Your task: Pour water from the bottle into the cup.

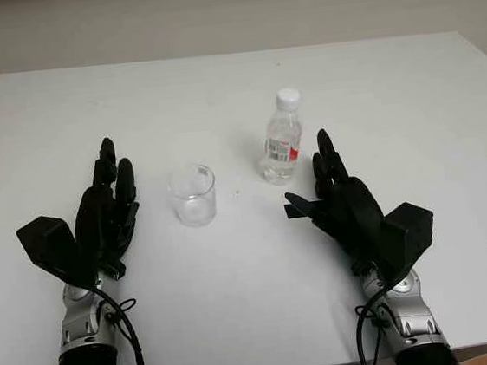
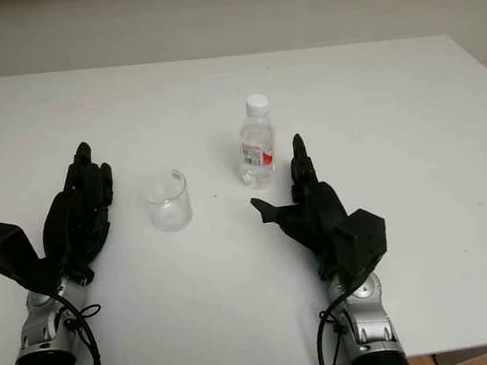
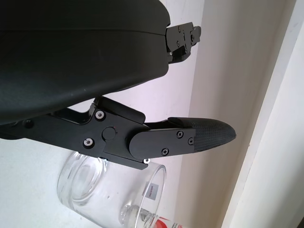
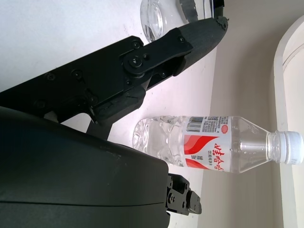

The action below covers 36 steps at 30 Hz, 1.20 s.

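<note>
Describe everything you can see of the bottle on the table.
The bottle is small, of clear plastic, with a white screw cap still on and a red-and-white label round its middle. It looks to hold water. It stands upright on the white table, beyond and to the right of the glass cup. Nothing grips it: the open right hand sits just before it, a little to its right, not touching.

Bright, even light; soft shadows.
</note>
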### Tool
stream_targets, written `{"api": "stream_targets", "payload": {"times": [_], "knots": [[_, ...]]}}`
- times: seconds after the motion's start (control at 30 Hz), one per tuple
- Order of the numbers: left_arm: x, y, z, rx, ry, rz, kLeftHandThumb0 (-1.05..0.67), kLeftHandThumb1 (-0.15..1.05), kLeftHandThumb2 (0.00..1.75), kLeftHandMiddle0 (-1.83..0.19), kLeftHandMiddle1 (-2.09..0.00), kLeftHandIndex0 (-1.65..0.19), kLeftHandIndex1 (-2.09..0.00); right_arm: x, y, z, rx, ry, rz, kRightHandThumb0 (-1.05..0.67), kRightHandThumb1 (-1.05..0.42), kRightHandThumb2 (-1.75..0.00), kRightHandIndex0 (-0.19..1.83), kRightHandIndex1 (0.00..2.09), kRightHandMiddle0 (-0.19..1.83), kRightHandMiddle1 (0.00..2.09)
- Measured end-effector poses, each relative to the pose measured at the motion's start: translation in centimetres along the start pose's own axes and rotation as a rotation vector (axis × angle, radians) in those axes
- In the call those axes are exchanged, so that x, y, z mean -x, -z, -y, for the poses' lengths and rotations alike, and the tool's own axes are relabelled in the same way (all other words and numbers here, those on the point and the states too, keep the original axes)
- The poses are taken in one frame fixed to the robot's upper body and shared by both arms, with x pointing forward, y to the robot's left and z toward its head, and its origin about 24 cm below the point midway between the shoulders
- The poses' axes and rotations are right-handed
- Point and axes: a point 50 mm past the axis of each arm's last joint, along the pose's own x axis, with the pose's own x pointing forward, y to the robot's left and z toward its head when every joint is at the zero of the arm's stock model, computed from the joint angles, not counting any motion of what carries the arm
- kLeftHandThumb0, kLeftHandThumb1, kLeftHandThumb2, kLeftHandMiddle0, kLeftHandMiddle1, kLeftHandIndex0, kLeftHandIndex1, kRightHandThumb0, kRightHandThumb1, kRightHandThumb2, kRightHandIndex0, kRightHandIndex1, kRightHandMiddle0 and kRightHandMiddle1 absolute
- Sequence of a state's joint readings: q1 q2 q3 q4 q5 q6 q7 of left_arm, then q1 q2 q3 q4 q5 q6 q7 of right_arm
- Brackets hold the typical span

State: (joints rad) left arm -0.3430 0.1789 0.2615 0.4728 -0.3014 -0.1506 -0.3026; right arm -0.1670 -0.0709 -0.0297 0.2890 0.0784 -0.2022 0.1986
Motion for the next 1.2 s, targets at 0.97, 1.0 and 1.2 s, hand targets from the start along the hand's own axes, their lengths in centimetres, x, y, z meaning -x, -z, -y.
{"api": "stream_targets", "payload": {"times": [0.97, 1.0, 1.2], "knots": [[0.0, 0.2, 0.7, 0.026, -0.004, 0.005, -0.74, 1.05, 0.44, 0.14, -0.05, 0.16, -0.05, -6.6, -4.2, 1.5, 0.151, 0.092, 0.108, -0.98, -0.90, -0.05, -0.19, 0.00, -0.19, 0.00], [0.0, 0.2, 0.7, 0.026, -0.004, 0.006, -0.74, 1.05, 0.44, 0.15, -0.05, 0.16, -0.05, -6.9, -4.2, 1.4, 0.152, 0.090, 0.101, -0.98, -0.90, -0.05, -0.19, 0.00, -0.19, 0.00], [0.1, 0.2, 0.6, 0.025, -0.004, 0.009, -0.73, 1.05, 0.45, 0.16, -0.05, 0.17, -0.05, -8.1, -3.3, 1.0, 0.164, 0.068, 0.027, -0.97, -0.90, -0.05, -0.19, 0.00, -0.19, 0.00]]}}
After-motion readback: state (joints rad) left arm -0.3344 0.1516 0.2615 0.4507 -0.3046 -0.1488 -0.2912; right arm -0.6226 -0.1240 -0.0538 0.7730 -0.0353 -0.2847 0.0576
